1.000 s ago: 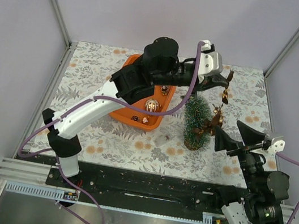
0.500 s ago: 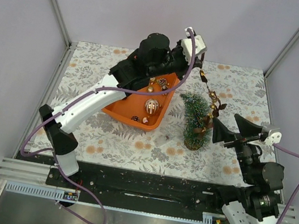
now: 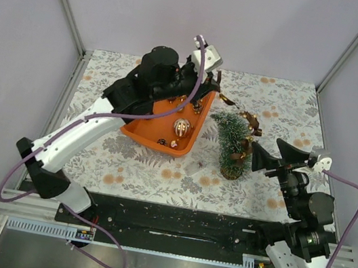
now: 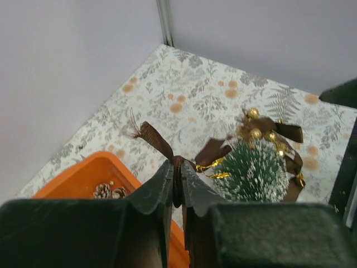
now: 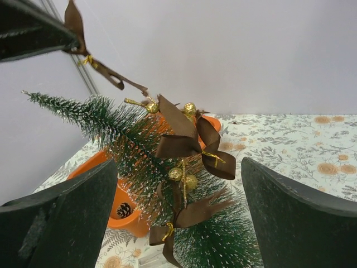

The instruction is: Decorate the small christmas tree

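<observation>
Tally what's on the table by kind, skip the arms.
Christmas tree: 1
Orange tub: 1
Ribbon garland: 1
Striped bauble in the tub: 1
Total: 4, leaving out the smaller bits in the tub, which are too small to count.

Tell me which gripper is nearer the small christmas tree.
Right. The right gripper is open just beside the small christmas tree, at its right. The left gripper sits farther off, over the orange tub's far corner, shut on the ribbon garland.
</observation>
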Available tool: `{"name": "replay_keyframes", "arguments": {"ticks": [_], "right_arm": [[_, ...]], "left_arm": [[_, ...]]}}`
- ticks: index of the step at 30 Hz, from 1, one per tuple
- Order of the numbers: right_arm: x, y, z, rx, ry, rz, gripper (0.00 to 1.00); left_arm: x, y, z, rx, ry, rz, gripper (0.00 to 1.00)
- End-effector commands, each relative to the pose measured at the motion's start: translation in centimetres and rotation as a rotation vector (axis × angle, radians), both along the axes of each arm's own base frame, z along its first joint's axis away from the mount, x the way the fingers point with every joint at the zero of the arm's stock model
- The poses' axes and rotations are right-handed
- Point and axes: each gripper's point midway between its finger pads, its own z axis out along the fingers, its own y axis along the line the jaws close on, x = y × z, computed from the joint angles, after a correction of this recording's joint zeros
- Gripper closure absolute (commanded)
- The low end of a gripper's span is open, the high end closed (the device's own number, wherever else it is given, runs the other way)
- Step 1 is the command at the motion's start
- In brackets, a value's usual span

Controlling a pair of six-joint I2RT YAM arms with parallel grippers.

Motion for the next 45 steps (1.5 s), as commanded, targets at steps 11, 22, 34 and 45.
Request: {"name": "replay_keyframes", "arguments": {"ticks": [11,22,34,45], "right_arm": [[0.1,-0.3,0.4,0.058,-0.011,-0.014,0.01],[0.1,-1.5,0.5,0.055,-0.016,-0.076,0.01],[-0.6,-3.1,2.5,0.046,-0.051,-0.149,0.01],[-1.5,-4.0,3.5,0.034,-0.061,-0.180,0.00]], "left_arm": [[-7.8,-0.6,-6.3,-0.017,0.317,-0.247,0.54],[-14.3,-2.0,-3.9,-0.056,0.416,-0.601,0.34],[-13.8,1.8,-1.0,-0.070,0.338,-0.547,0.07],[-4.6,10.2,-3.3,0.094,0.226,-0.011,0.01]]}}
